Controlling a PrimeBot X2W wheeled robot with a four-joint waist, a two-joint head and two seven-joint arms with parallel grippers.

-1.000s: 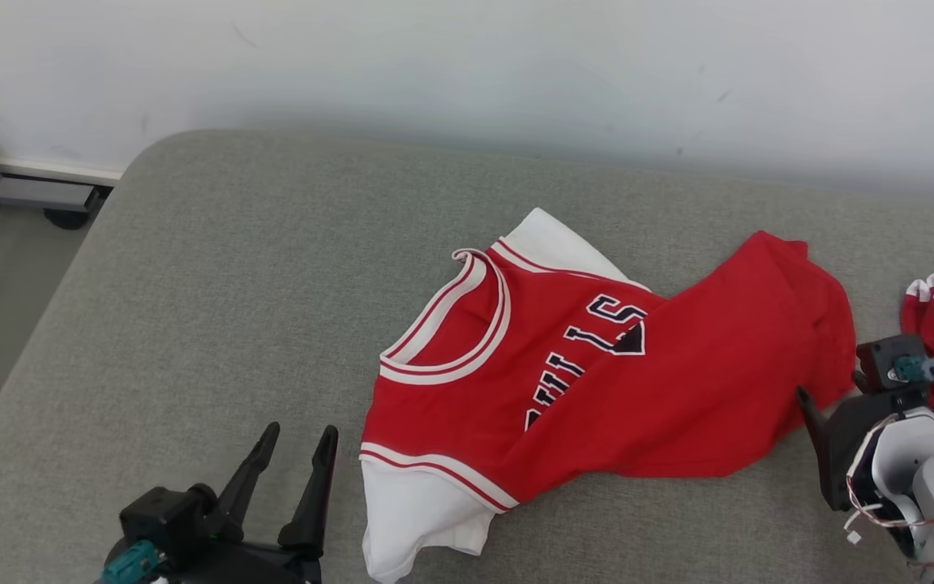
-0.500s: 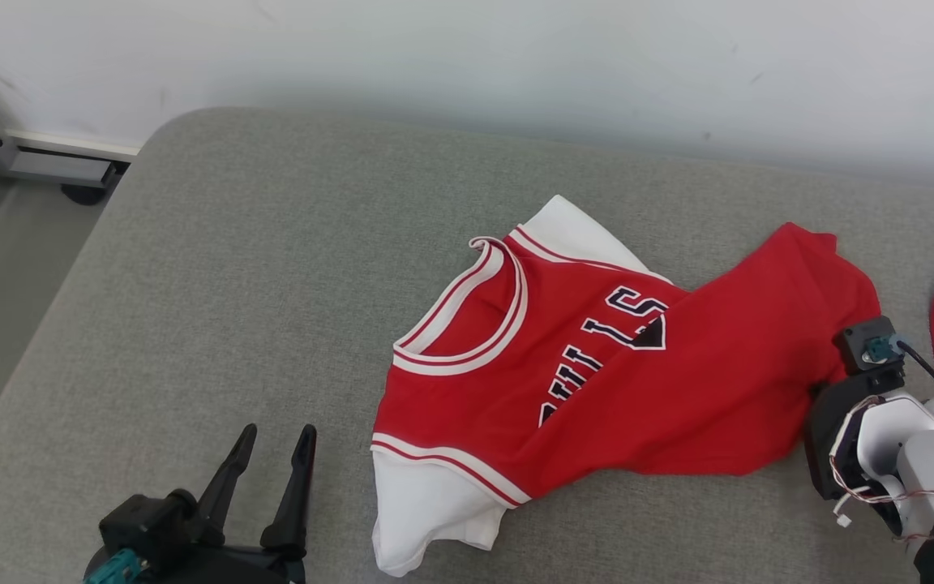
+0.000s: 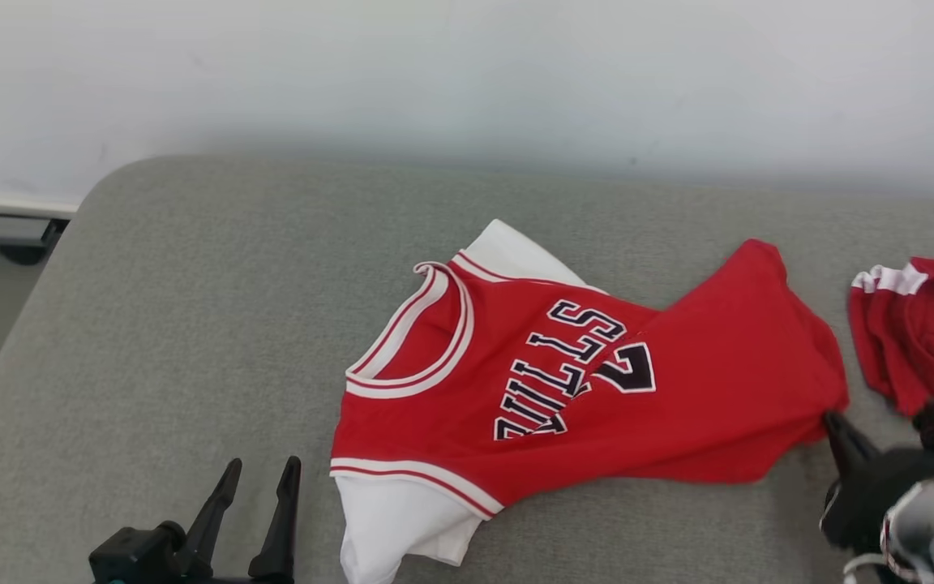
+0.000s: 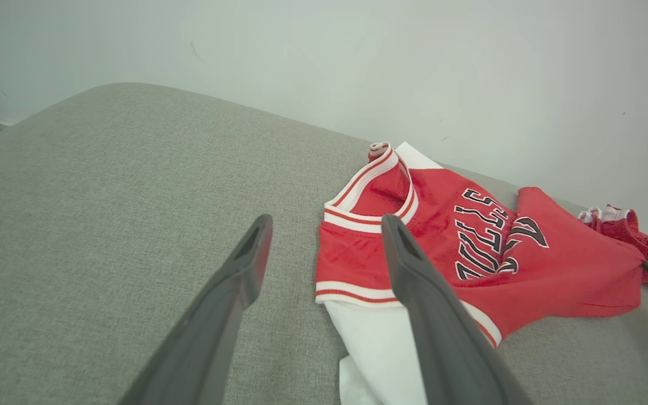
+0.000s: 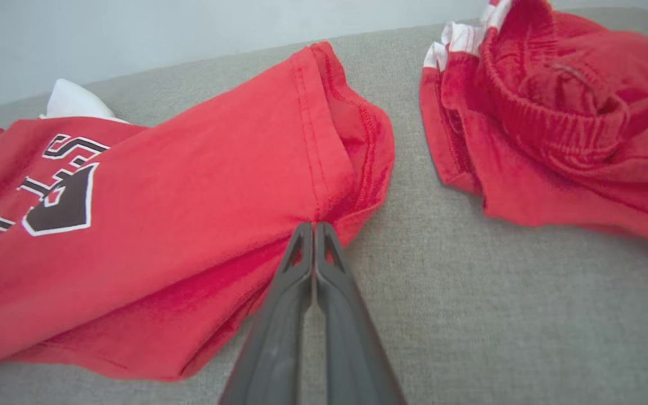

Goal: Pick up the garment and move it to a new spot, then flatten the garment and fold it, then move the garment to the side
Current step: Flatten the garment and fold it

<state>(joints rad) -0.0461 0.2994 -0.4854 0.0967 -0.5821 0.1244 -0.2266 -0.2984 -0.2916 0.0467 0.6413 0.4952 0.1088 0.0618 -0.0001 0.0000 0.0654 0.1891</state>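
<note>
The red jersey [image 3: 597, 389] lies crumpled in the middle of the grey padded bench [image 3: 191, 324], collar to the left, hem to the right, its white underlayer showing at the near left and far edges. The right gripper [image 5: 314, 228] sits at the near right corner of the hem, its fingers [image 5: 279, 315] pressed together and pinching the fabric, which puckers toward the tips. The left gripper [image 3: 264, 464] hovers near the bench's near left, fingers spread wide and empty, just left of the jersey. Red shorts [image 3: 921, 341] lie bunched at the far right, apart from the jersey.
</note>
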